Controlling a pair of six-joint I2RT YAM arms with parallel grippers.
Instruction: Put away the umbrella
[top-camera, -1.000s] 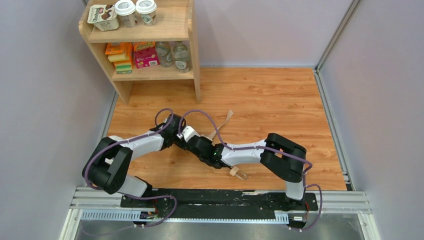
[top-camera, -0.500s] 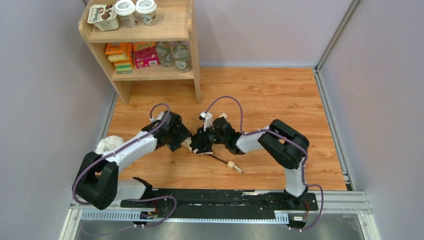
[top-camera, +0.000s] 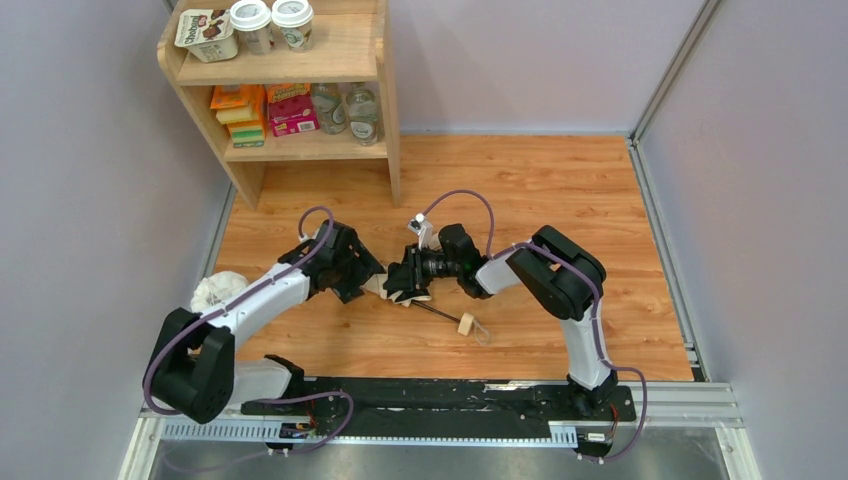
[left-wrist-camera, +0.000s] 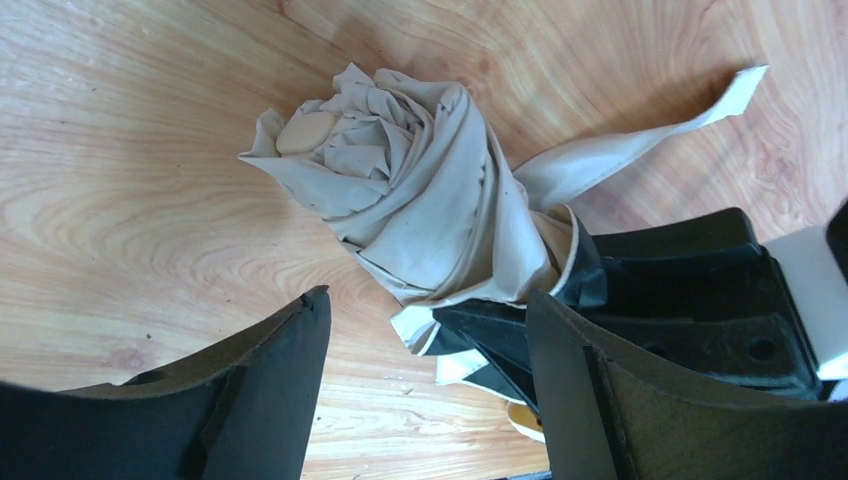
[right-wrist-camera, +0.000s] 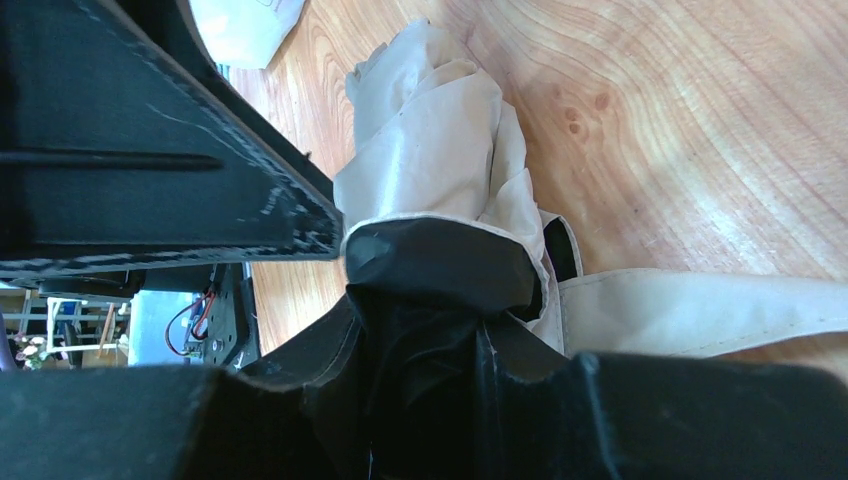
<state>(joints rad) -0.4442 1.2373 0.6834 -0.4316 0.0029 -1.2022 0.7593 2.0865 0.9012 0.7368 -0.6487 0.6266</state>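
- Beige cloth of the umbrella (left-wrist-camera: 420, 190) lies bunched on the wooden worktop (top-camera: 560, 190), between the two arms, with its strap (left-wrist-camera: 640, 135) trailing loose.
- The right tool (top-camera: 412, 276) pinches the gathered cloth near its lower end. The left tool (left-wrist-camera: 425, 330) is spread wide at the tip, holding nothing.
- It is probably light, and the soft, slippery cloth may slide and unfurl. The thin black shaft (top-camera: 438, 313) and wooden handle (top-camera: 466, 322) look stiff, so they are the surer places to hold.
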